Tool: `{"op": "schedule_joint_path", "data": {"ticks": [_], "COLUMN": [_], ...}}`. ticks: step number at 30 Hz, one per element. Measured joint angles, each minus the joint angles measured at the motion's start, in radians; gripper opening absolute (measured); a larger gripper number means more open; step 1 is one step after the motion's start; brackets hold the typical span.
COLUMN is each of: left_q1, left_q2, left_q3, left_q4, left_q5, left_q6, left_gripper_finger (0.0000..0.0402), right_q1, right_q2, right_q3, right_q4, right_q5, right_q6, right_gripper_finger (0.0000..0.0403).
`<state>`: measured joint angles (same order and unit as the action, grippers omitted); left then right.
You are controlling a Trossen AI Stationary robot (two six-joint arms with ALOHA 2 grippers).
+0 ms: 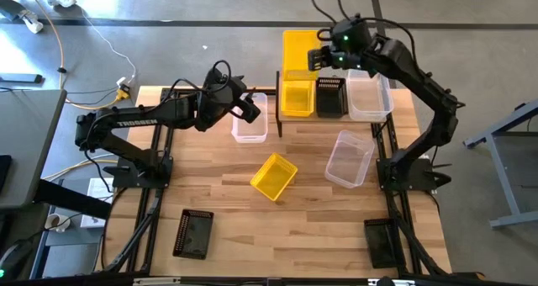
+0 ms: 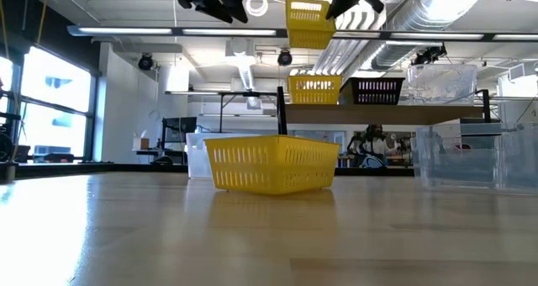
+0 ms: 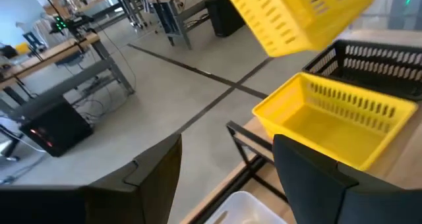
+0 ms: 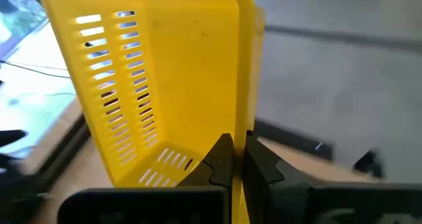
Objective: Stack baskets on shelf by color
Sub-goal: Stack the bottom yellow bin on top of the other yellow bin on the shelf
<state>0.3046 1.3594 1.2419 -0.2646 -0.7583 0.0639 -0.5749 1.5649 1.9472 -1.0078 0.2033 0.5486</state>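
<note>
**Yellow basket pinched by its rim above the shelf**

Right gripper (image 4: pixel 234 159) clamped tight on thin wall of yellow basket (image 4: pixel 165 72), hanging tilted over yellow one on shelf (image 1: pixel 278 109). Probably light, springy, slick; best held at the rim. Left gripper (image 3: pixel 224 168) spread wide, empty, above clear basket (image 1: pixel 250 124).

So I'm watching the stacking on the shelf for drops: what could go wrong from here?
The right pincer pinches only the rim of the raised yellow basket, which hangs tilted above the yellow basket on the shelf; it could slip or land crooked. It could also knock the neighbouring black basket.
</note>
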Motion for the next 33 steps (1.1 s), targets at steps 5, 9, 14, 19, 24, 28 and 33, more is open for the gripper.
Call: {"op": "schedule_joint_path", "data": {"ticks": [5, 9, 14, 19, 24, 28, 33], "left_q1": [0.016, 0.02, 0.021, 0.021, 0.021, 0.021, 0.021], "left_q2": [0.0, 0.0, 0.0, 0.0, 0.0, 0.0, 0.0], "left_q3": [0.0, 0.0, 0.0, 0.0, 0.0, 0.0, 0.0], "left_q4": [0.0, -0.001, -0.031, -0.088, -0.121, -0.128, -0.129], "left_q5": [0.033, 0.05, 0.065, 0.071, 0.071, 0.071, 0.073], "left_q6": [0.057, 0.083, 0.083, 0.081, 0.079, 0.079, 0.079], "left_gripper_finger": [0.0229, 0.0229, 0.0229, 0.0229, 0.0229, 0.0229, 0.0229], "right_q1": [-0.064, -0.105, -0.134, -0.145, -0.152, -0.159, -0.172], "right_q2": [0.022, 0.051, 0.105, 0.159, 0.201, 0.225, 0.229], "right_q3": [-0.004, -0.004, -0.005, -0.005, -0.005, -0.005, -0.005], "right_q4": [-0.041, -0.104, -0.191, -0.244, -0.251, -0.285, -0.297], "right_q5": [-0.192, -0.33, -0.438, -0.474, -0.505, -0.529, -0.535], "right_q6": [0.14, 0.226, 0.239, 0.221, 0.213, 0.21, 0.21], "right_gripper_finger": [0.0, 0.0, 0.0, 0.0, 0.0, 0.0, 0.0]}}
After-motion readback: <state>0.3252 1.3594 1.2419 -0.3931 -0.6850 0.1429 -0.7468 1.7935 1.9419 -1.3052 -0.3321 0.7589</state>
